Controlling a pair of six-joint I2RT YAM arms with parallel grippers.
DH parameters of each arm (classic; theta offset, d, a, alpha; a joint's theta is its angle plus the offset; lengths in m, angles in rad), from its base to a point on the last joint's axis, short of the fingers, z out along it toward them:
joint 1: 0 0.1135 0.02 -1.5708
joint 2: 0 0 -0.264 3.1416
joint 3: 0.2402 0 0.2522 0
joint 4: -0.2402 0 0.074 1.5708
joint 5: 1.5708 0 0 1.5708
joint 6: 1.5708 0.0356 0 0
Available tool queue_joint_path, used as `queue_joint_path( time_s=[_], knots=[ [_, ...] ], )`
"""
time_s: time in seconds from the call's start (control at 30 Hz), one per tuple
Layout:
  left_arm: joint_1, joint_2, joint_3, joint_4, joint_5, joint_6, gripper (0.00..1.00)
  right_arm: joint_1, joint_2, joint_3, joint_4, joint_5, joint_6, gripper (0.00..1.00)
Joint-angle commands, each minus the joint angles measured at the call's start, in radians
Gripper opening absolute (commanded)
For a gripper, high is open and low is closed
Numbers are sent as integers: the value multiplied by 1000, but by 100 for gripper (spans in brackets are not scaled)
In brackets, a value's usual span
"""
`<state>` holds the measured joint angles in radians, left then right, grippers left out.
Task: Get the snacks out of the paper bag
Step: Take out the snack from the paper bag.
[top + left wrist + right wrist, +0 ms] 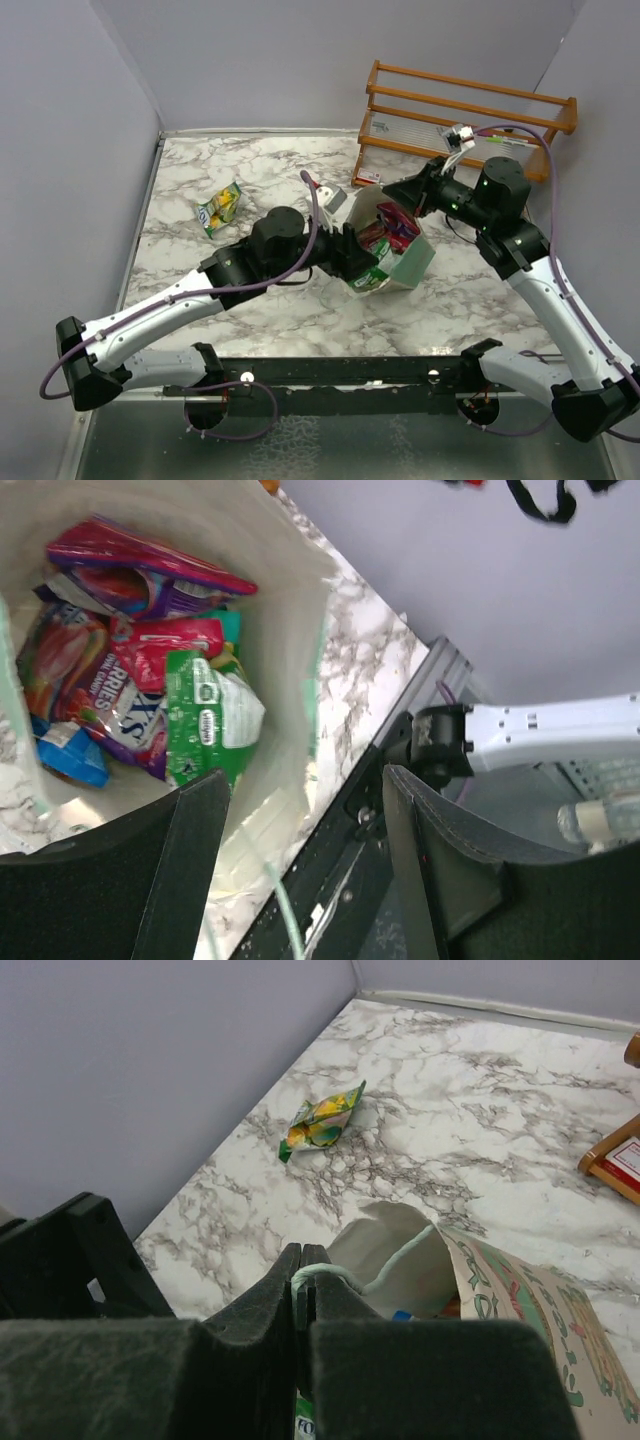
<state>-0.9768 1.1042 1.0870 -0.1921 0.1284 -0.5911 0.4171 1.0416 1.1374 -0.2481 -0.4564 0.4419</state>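
Right gripper (302, 1253) jaws are pinched shut on the rim of the paper bag (408, 262), mid-table. Left gripper (305, 785) jaws stand wide at the mouth, facing the snacks (150, 670) (one yellow-green packet (220, 208) lies apart). Risk: thin paper may tear or slip, collapsing the opening.

The top view looks down from above and behind the near edge of the white marbled bench (250, 160), far enough to hold both arms. The left wrist view sits close over the pale mint-green paper bag (290, 630), looking into it past the left tool (305, 780). The right wrist view looks along the right tool (303, 1256) toward the far left corner. All three share the bag; top and right wrist share also the small yellow-green crinkly packet (220, 207).
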Motion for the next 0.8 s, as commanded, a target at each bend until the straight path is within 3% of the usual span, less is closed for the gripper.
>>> queue_joint_path(
  time_s=[0.0, 0.17, 0.37, 0.5, 0.73, 0.77],
  knots=[
    [-102, -50, -3, 5, -225, 81, 65, 2, -52, 7, -36, 34, -53, 2],
    [-184, -85, -84, 39, -335, 116, 65, 2, -86, -31, 48, -29, -56, 2],
    [-328, -67, -17, -103, -473, 208, 56, 2, -73, -10, 16, -37, -71, 2],
    [-336, -35, 38, -207, -528, 255, 49, 2, -72, -4, -13, -50, -83, 2],
    [-315, 59, 38, -173, -653, 236, 28, 2, -128, -75, 33, -65, -67, 2],
    [-293, 77, 40, -158, -616, 236, 28, 2, -136, -83, 47, -64, -64, 2]
  ],
)
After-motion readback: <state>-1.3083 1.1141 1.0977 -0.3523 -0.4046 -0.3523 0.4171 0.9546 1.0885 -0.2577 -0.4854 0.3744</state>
